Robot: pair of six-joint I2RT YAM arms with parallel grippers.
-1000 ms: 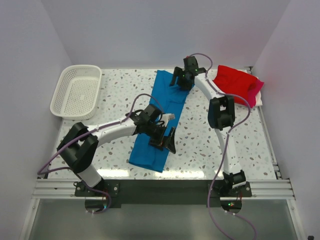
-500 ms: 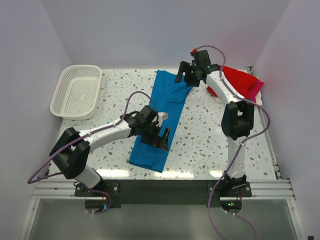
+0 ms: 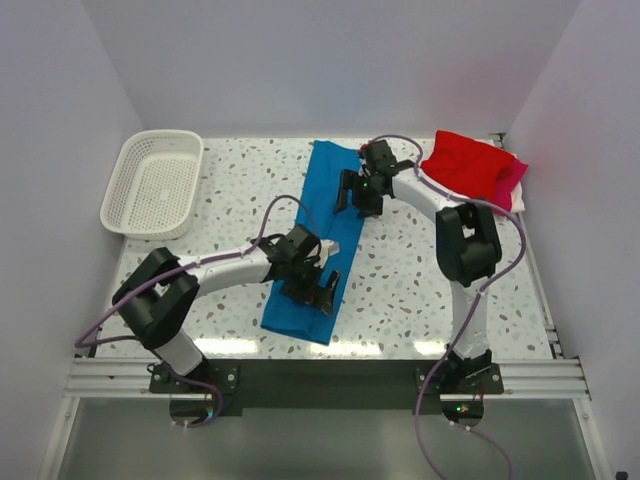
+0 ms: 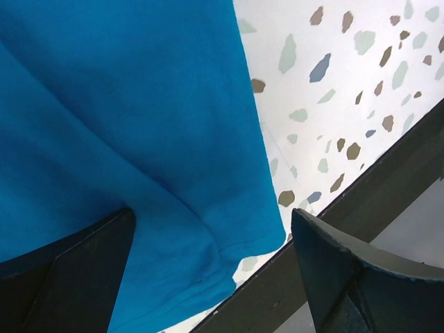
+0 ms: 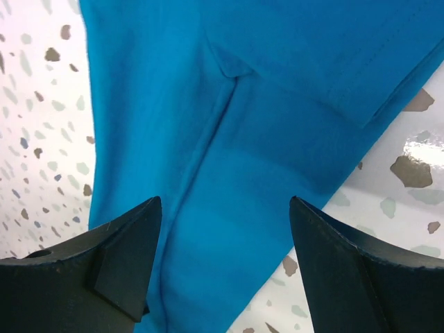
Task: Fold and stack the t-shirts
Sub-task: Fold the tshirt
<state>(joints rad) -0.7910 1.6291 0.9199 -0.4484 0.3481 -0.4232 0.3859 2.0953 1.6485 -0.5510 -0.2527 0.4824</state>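
Bright blue cloth, plain and soft: the blue t-shirt (image 3: pixel 325 175) lies flat on the speckled table (image 3: pixel 420 260), to the right of the white mesh basket (image 3: pixel 160 134) and apart from it; it is folded into one long narrow strip; its long axis runs from the far side, level with the basket, down toward the near edge, and the near end leans back toward the basket's side; the far end sits squarer, the near end is cut slantwise and shows a stitched edge in my left wrist view; a soft crease runs along the strip, and a folded flap crosses it in my right wrist view; which end is the collar I cannot tell.

My left claw (image 3: pixel 320 290) stands wide apart over the strip's near end, nearer to me than the basket and to its right, with nothing between its fingers (image 4: pixel 76 270); my right claw (image 3: pixel 357 197) is spread too, a little less, over the far half of the strip, holding nothing; whether either set of tips touches the cloth I cannot tell.

The red t-shirt (image 3: pixel 465 160) is a rumpled heap far to the right of the basket, lying on the magenta-pink t-shirt (image 3: pixel 515 180).
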